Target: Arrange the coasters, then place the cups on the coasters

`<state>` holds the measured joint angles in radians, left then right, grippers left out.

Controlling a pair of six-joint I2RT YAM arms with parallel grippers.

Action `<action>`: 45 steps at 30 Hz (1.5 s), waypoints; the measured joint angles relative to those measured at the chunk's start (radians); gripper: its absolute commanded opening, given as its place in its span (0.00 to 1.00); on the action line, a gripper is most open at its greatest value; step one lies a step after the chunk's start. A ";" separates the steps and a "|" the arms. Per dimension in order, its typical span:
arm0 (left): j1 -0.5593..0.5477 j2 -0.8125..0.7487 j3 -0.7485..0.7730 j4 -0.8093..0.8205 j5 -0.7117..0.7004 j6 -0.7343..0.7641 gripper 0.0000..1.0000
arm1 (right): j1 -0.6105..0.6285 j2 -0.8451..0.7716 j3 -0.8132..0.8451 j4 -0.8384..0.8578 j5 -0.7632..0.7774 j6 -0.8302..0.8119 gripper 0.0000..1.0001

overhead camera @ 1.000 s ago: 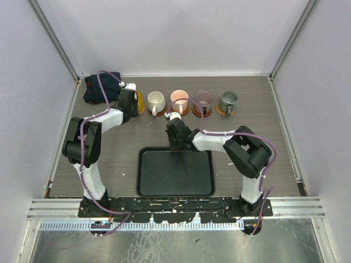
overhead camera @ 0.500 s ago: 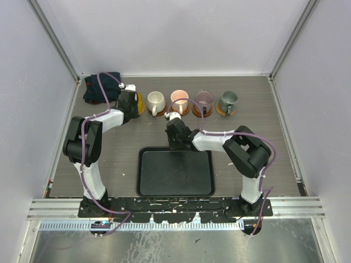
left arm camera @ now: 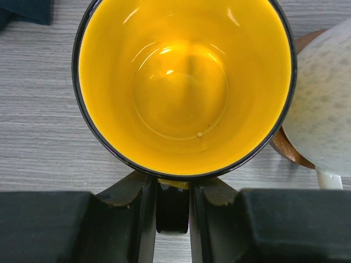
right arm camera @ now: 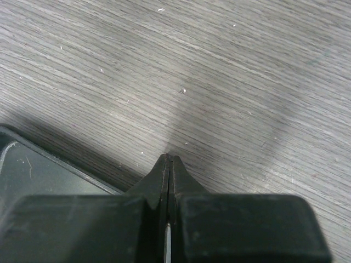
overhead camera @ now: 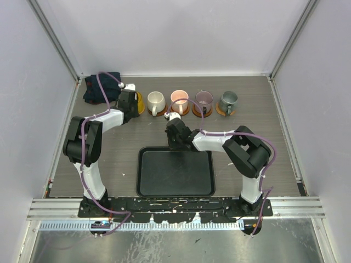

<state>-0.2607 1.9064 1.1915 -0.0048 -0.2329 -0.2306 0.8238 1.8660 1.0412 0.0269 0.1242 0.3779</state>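
Note:
A yellow cup (left arm camera: pixel 184 82) stands upright at the left end of the back row, and its handle sits between the fingers of my left gripper (left arm camera: pixel 173 192), which is part open. What the cup stands on is hidden. From above, the left gripper (overhead camera: pixel 131 103) covers most of this yellow cup (overhead camera: pixel 140 101). To its right stand the cream cup (overhead camera: pixel 156 101), pink cup (overhead camera: pixel 179 98), mauve cup (overhead camera: pixel 204 99) and grey-green cup (overhead camera: pixel 227 99), each on a brown coaster (overhead camera: pixel 224 111). My right gripper (overhead camera: pixel 175 141) is shut and holds nothing, just past the tray's far edge.
A black rectangular tray (overhead camera: pixel 175 172) lies near the arm bases. A dark teal cloth (overhead camera: pixel 98 87) is bunched in the back left corner, to the left of the yellow cup. The cream cup (left arm camera: pixel 323 109) and its coaster (left arm camera: pixel 285 153) nearly touch the yellow cup's right side.

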 measured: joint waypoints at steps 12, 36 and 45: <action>0.000 0.000 0.000 0.014 -0.005 -0.023 0.30 | 0.000 0.002 0.000 0.005 -0.008 0.003 0.01; 0.000 -0.156 -0.127 0.009 -0.006 -0.114 0.69 | -0.002 0.002 0.013 -0.018 0.022 -0.025 0.01; 0.000 -0.438 -0.236 -0.005 -0.032 -0.129 0.74 | -0.053 -0.019 0.036 -0.070 0.120 -0.082 0.01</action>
<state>-0.2611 1.4681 0.9554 -0.0097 -0.2649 -0.3595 0.7704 1.8465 1.0771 -0.0429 0.2440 0.2958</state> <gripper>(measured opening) 0.731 0.032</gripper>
